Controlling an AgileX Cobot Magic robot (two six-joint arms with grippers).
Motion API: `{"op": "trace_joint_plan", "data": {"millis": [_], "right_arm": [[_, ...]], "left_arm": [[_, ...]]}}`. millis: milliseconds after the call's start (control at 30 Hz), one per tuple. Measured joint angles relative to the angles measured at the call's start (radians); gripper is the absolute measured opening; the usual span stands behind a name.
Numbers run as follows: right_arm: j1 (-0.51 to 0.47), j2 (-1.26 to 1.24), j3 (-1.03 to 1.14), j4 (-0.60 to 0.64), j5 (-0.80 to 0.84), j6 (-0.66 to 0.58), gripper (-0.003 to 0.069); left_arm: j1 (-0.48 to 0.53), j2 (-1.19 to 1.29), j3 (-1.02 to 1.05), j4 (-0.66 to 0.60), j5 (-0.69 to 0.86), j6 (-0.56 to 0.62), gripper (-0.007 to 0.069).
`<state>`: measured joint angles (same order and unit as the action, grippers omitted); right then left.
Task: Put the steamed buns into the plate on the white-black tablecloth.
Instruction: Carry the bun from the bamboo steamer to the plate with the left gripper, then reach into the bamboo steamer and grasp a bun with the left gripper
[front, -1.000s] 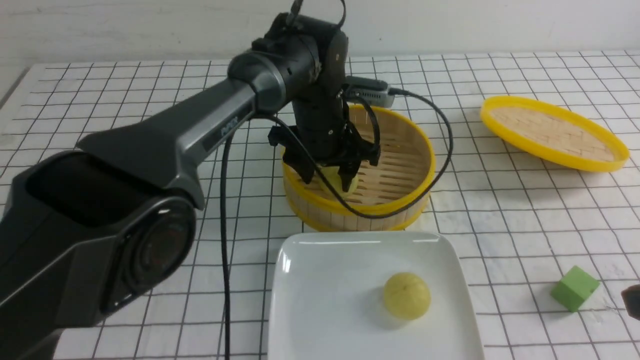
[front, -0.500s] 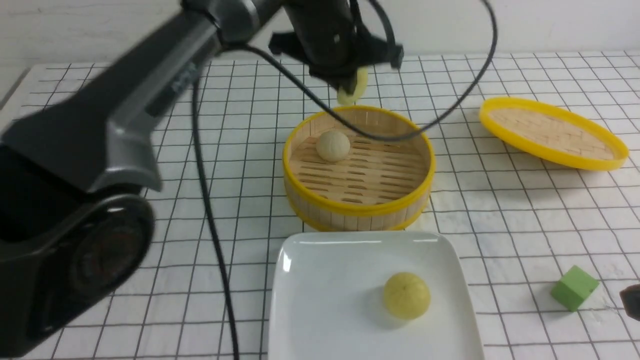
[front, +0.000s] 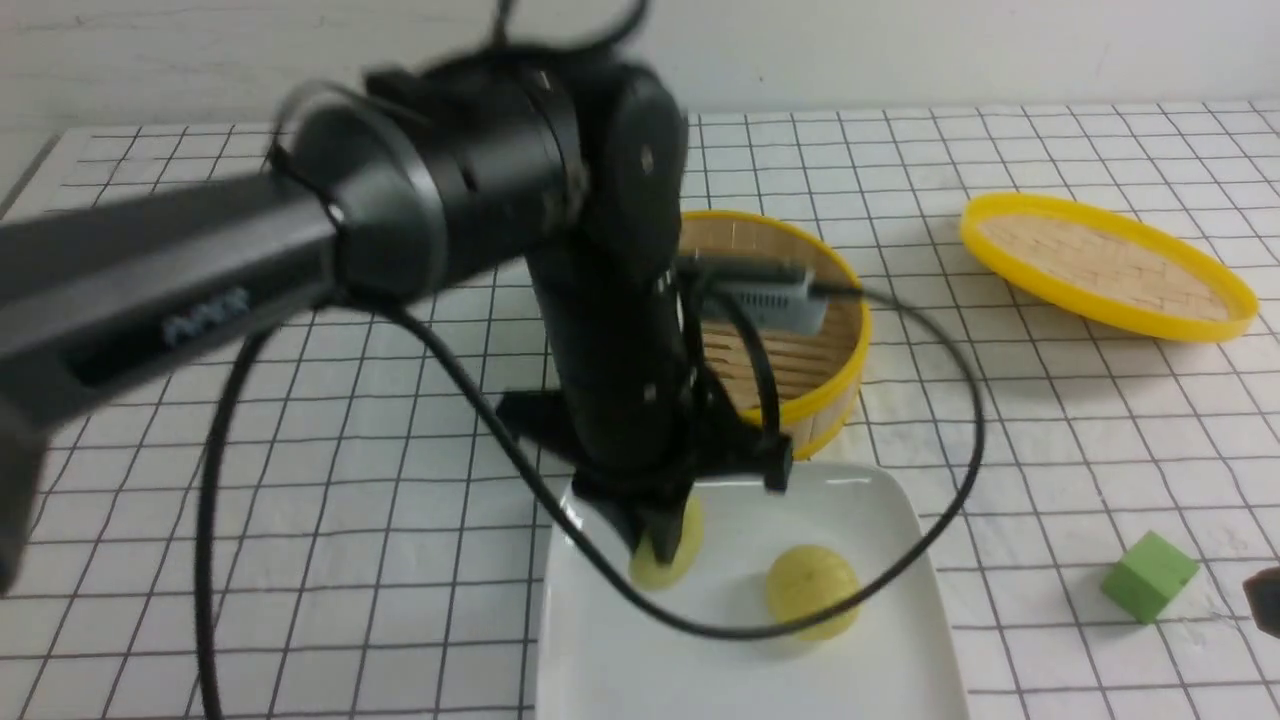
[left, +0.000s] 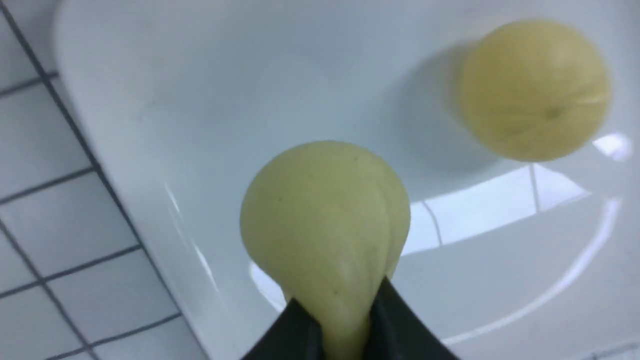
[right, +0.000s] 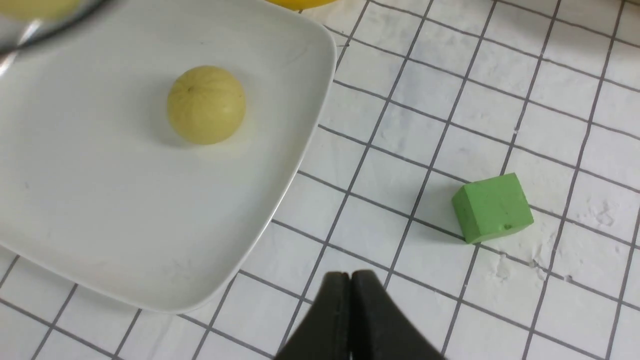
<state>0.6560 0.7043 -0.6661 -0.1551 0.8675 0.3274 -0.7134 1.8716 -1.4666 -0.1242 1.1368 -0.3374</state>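
My left gripper (front: 660, 545) is shut on a pale yellow-green steamed bun (front: 672, 560), held low over the left part of the white plate (front: 880, 520). In the left wrist view the bun (left: 325, 210) is squeezed between the black fingertips (left: 395, 320). I cannot tell whether it touches the plate (left: 225, 75). A second yellow-green bun (front: 812, 590) (left: 535, 90) (right: 206, 104) lies on the plate (right: 100, 210) to the right. The plate sits on the white-black tablecloth (front: 1050, 430). My right gripper (right: 350, 276) is shut and empty, held well above the cloth beside the plate.
The yellow-rimmed bamboo steamer (front: 835, 395) stands just behind the plate, largely hidden by my left arm. Its lid (front: 1105, 265) lies at the back right. A green cube (front: 1148, 575) (right: 492, 207) sits on the cloth right of the plate. The left arm's cable (front: 930, 520) loops over the plate.
My left gripper closed on the bun in the steamer, lifted it high above the steamer, then brought it down over the plate's left part. The right arm has not moved.
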Motion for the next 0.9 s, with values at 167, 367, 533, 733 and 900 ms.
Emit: {"op": "trace_joint_plan", "data": {"millis": [167, 367, 533, 733, 900], "right_arm": [[0.0, 0.0, 0.0, -0.006, 0.0, 0.0, 0.002], [0.0, 0.0, 0.0, -0.012, -0.026, 0.021, 0.0026], [0.0, 0.0, 0.0, -0.026, -0.033, 0.022, 0.0029], [0.0, 0.0, 0.0, -0.035, -0.036, 0.022, 0.0029], [0.0, 0.0, 0.0, -0.037, -0.037, 0.025, 0.0033]], "left_arm": [[0.0, 0.054, 0.051, 0.0, -0.11, -0.04, 0.0286], [0.0, 0.044, 0.005, 0.006, -0.085, -0.07, 0.0507], [0.0, 0.006, -0.186, 0.148, 0.028, -0.123, 0.058], [0.022, 0.063, -0.476, 0.325, 0.097, -0.168, 0.0512], [0.099, 0.184, -0.707, 0.328, 0.084, -0.208, 0.029]]}}
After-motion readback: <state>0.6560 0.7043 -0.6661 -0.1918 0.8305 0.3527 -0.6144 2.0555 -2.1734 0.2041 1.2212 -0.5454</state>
